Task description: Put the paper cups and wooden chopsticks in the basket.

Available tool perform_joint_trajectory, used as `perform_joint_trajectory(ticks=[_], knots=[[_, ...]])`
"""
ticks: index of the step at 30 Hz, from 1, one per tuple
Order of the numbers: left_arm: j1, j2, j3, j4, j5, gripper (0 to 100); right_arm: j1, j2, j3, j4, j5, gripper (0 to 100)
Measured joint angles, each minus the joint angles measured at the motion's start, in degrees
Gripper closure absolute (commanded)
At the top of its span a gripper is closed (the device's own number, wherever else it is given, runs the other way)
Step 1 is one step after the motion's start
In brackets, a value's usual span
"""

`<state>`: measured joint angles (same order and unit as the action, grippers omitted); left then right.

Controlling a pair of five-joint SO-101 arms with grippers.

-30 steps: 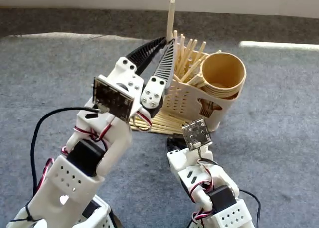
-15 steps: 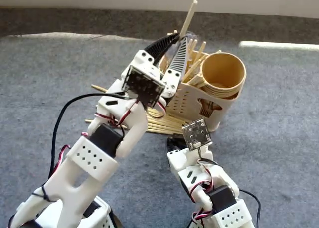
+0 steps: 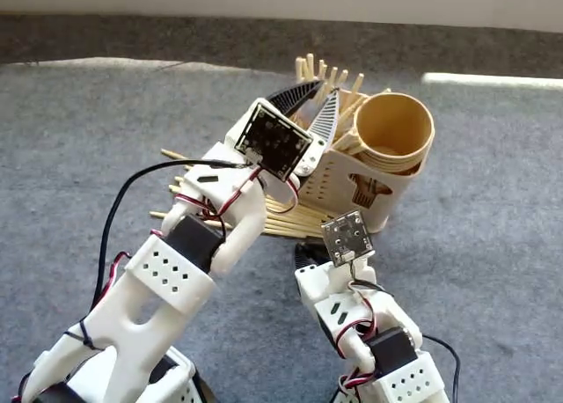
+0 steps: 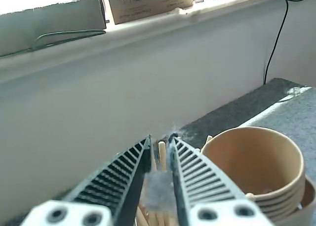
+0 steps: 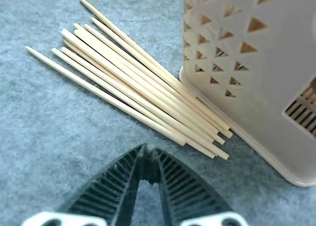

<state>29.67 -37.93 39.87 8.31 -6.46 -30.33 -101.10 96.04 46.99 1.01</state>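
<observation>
A beige basket (image 3: 339,185) stands on the grey carpet, with stacked paper cups (image 3: 393,126) and several upright wooden chopsticks (image 3: 339,79) inside it. My left gripper (image 3: 310,99) hangs over the basket's left side. In the left wrist view, the left gripper (image 4: 160,139) is slightly open, one chopstick (image 4: 161,152) stands loose between its fingers, and the cups (image 4: 252,162) sit beside it. Several loose chopsticks (image 5: 138,93) lie on the carpet against the basket (image 5: 256,63). My right gripper (image 5: 147,154) is shut and empty, low over the carpet just short of them.
The loose chopsticks (image 3: 286,220) lie under the left arm and reach to the basket's front wall. The right arm (image 3: 352,289) stands folded in front of the basket. Open carpet stretches to the left and right. A pale wall runs along the far side.
The left arm has swung right over the basket. The chopstick that stuck up high above its fingers has dropped down among those in the basket. The right arm has stayed still.
</observation>
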Motion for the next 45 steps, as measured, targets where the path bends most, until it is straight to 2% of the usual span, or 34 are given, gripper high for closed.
perform_joint_trajectory(ticks=[5,13,22,30,38,45], knots=[[-1.85,0.0,-1.14,2.9,0.0,92,0.0,0.0,0.0,0.0,0.0,99.4],[-6.59,-7.3,-8.7,24.0,0.0,92,0.0,0.0,0.0,0.0,0.0,99.4],[-19.96,-14.68,-9.23,44.31,0.0,92,0.0,0.0,0.0,1.23,0.0,99.4],[-29.1,-21.19,-9.23,60.92,0.0,92,0.0,0.0,0.0,2.9,0.7,99.1],[-35.52,-33.76,3.16,63.21,0.0,92,0.0,0.0,0.0,2.9,3.16,99.1],[-39.74,-53.8,16.18,63.21,0.0,91,0.0,0.0,0.0,2.9,3.16,99.1]])
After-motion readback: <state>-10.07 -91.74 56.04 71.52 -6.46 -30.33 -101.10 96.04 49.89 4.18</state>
